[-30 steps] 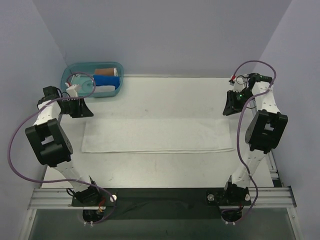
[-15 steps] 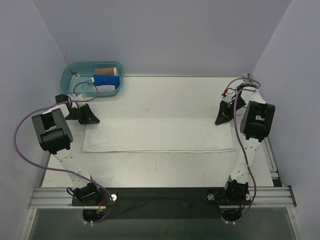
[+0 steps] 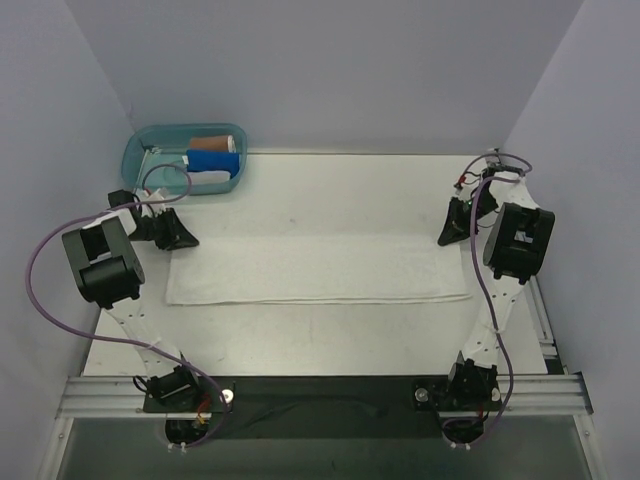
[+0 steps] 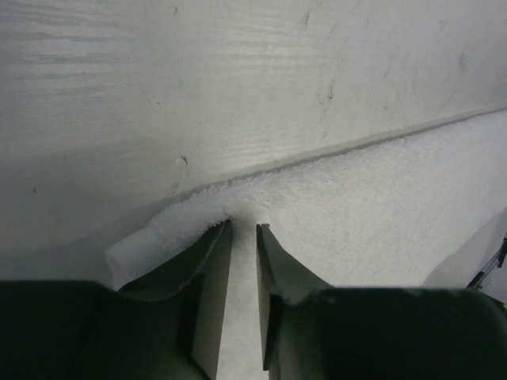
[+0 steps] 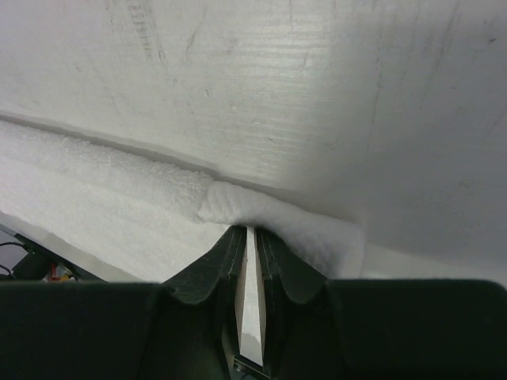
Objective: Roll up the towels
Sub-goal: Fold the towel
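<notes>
A white towel (image 3: 320, 270) lies flat across the middle of the table as a long strip. My left gripper (image 3: 180, 238) is down at its far left corner. In the left wrist view the jaws (image 4: 244, 228) stand narrowly apart, with the towel's edge (image 4: 190, 214) bunched up at their tips and cloth between them. My right gripper (image 3: 448, 232) sits at the far right corner. There the fingers (image 5: 247, 229) are pinched almost together on a raised fold of towel (image 5: 261, 207).
A teal bin (image 3: 135, 160) stands at the back left, just behind the left gripper. It holds a rolled blue towel (image 3: 212, 160) and a brown one (image 3: 212, 143). The enclosure walls stand close on both sides, and the arm bases sit at the near edge.
Both arms came down and in from the sides onto the towel's far corners. Both pairs of jaws closed there, raising the cloth edge.
</notes>
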You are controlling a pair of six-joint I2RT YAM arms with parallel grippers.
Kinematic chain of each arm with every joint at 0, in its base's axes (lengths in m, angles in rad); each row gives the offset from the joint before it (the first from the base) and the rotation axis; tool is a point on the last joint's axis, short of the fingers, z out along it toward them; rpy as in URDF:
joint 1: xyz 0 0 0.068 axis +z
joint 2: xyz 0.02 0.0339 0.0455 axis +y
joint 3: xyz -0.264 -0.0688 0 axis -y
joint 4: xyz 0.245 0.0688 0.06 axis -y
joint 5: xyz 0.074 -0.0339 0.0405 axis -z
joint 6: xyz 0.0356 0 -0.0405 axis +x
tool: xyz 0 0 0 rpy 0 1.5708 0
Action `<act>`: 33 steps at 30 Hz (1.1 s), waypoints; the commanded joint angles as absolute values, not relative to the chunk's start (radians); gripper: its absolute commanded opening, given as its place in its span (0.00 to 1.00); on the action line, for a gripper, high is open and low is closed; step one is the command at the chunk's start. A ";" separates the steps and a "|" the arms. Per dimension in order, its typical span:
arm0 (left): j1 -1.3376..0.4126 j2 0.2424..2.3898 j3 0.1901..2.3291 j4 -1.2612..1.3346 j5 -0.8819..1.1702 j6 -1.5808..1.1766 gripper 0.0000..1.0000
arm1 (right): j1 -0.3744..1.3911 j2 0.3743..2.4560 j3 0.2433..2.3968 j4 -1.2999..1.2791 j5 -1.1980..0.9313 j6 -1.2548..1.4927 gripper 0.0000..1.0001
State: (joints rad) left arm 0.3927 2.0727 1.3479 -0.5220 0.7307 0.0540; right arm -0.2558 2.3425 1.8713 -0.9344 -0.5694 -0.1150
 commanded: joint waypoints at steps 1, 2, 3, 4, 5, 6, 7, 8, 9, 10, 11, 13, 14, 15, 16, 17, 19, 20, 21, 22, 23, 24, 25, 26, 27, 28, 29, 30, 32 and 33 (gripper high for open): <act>0.430 2.083 1.359 -0.540 0.704 0.141 0.34 | -0.267 2.341 1.922 -0.939 -0.511 -0.112 0.13; 0.419 2.045 1.345 -0.543 0.716 0.155 0.38 | -0.267 2.329 1.930 -0.939 -0.518 -0.107 0.15; 0.408 2.022 1.338 -0.543 0.727 0.166 0.43 | -0.265 2.318 1.945 -0.940 -0.517 -0.100 0.16; 0.390 1.999 1.332 -0.543 0.732 0.173 0.45 | -0.265 2.307 1.957 -0.939 -0.514 -0.098 0.20; 0.382 1.958 1.328 -0.543 0.727 0.173 0.46 | -0.265 2.281 1.968 -0.940 -0.506 -0.098 0.23; 0.379 1.939 1.330 -0.543 0.727 0.170 0.48 | -0.265 2.269 1.980 -0.940 -0.468 -0.100 0.26; 0.377 1.921 1.331 -0.545 0.727 0.161 0.49 | -0.267 2.257 2.000 -0.943 -0.451 -0.104 0.26; 0.379 1.887 1.336 -0.549 0.727 0.163 0.50 | -0.270 2.234 2.008 -0.953 -0.436 -0.109 0.26; 0.377 1.867 1.341 -0.555 0.729 0.167 0.51 | -0.271 2.221 2.016 -0.963 -0.430 -0.117 0.26; 0.377 1.846 1.339 -0.569 0.729 0.176 0.54 | -0.273 2.208 2.013 -0.975 -0.426 -0.129 0.27; 0.376 1.803 1.336 -0.572 0.729 0.181 0.55 | -0.273 2.179 2.002 -0.997 -0.429 -0.138 0.27; 0.376 1.758 1.319 -0.591 0.724 0.205 0.59 | -0.270 2.143 1.967 -1.012 -0.419 -0.156 0.35; 0.377 1.717 1.313 -0.600 0.713 0.215 0.60 | -0.268 2.107 1.913 -1.015 -0.407 -0.164 0.39; 0.377 1.697 1.289 -0.609 0.707 0.228 0.61 | -0.267 2.088 1.886 -1.017 -0.390 -0.172 0.46; 0.376 1.674 1.278 -0.612 0.701 0.236 0.64 | -0.268 2.074 1.852 -1.016 -0.376 -0.181 0.48; 0.377 1.633 1.261 -0.614 0.698 0.244 0.64 | -0.271 2.053 1.803 -1.015 -0.350 -0.198 0.49; 0.376 1.594 1.217 -0.617 0.701 0.265 0.71 | -0.279 2.040 1.755 -1.017 -0.334 -0.213 0.49; 0.371 1.565 1.204 -0.618 0.703 0.273 0.79 | -0.281 2.040 1.718 -1.016 -0.321 -0.225 0.49; 0.368 1.553 1.194 -0.623 0.703 0.287 0.79 | -0.281 2.042 1.703 -1.017 -0.316 -0.232 0.49; 0.367 1.542 1.175 -0.626 0.703 0.293 0.80 | -0.281 2.046 1.689 -1.017 -0.311 -0.238 0.49; 0.362 1.525 1.170 -0.627 0.703 0.298 0.90 | -0.281 2.048 1.677 -1.017 -0.308 -0.242 0.49; 0.356 1.519 1.164 -0.629 0.704 0.305 0.91 | -0.279 2.054 1.661 -1.017 -0.304 -0.247 0.49; 0.353 1.513 1.157 -0.629 0.703 0.308 0.91 | -0.276 2.066 1.655 -1.017 -0.298 -0.248 0.49; 0.350 1.506 1.155 -0.630 0.700 0.311 0.91 | -0.273 2.074 1.654 -1.017 -0.288 -0.250 0.49; 0.344 1.503 1.155 -0.630 0.695 0.316 0.91 | -0.272 2.078 1.645 -1.014 -0.273 -0.255 0.49; 0.342 1.502 1.154 -0.630 0.690 0.318 0.91 | -0.268 2.094 1.643 -1.014 -0.272 -0.255 0.49; 0.341 1.503 1.154 -0.630 0.689 0.318 0.91 | -0.267 2.100 1.640 -1.014 -0.268 -0.253 0.49; 0.339 1.503 1.152 -0.630 0.687 0.319 0.91 | -0.264 2.106 1.632 -1.012 -0.256 -0.252 0.48; 0.337 1.509 1.154 -0.630 0.687 0.318 0.91 | -0.250 2.121 1.621 -1.003 -0.239 -0.250 0.47; 0.339 1.511 1.154 -0.630 0.687 0.318 0.91 | -0.245 2.126 1.618 -1.002 -0.230 -0.249 0.47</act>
